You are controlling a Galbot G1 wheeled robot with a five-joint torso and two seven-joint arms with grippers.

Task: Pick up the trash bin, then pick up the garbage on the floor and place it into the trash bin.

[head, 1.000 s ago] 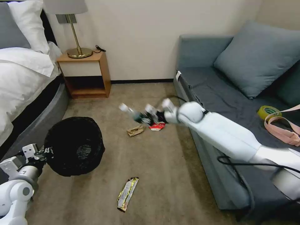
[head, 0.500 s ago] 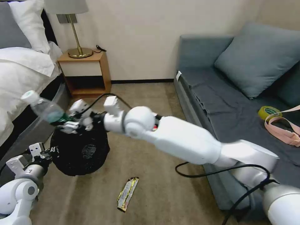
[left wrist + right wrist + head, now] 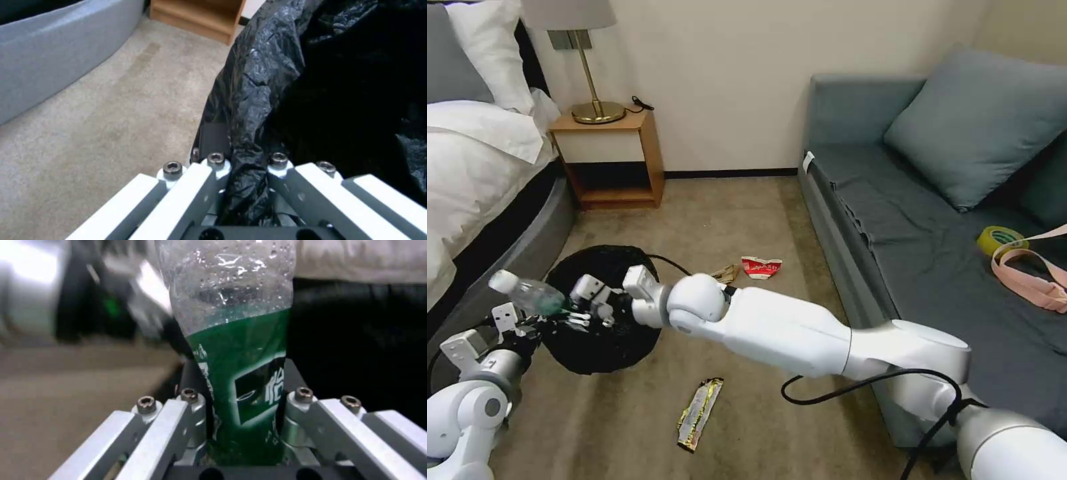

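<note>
The trash bin [image 3: 604, 313], lined with a crinkled black bag [image 3: 311, 83], hangs at the lower left with my left gripper [image 3: 527, 325] shut on its rim fold [image 3: 247, 186]. My right gripper [image 3: 575, 308] is shut on the clear bottle with a green label [image 3: 527, 293], holding it over the bin's left rim, cap pointing left; the bottle [image 3: 240, 350] stands between the jaws in the right wrist view. On the carpet lie the gold-yellow wrapper [image 3: 699, 413], the crumpled brown paper [image 3: 726, 273] and the red-and-white carton [image 3: 761, 267].
A bed [image 3: 474, 167] stands at the left with a wooden nightstand [image 3: 608, 157] and lamp behind it. A grey sofa [image 3: 934, 220] fills the right side, carrying a yellow-green tape roll [image 3: 999, 239] and a pink strap [image 3: 1030, 277]. Open carpet lies between.
My right arm has swung left from the litter near the sofa, carrying the bottle to the bin, then lowered it toward the rim. The bin has stayed in my left gripper.
</note>
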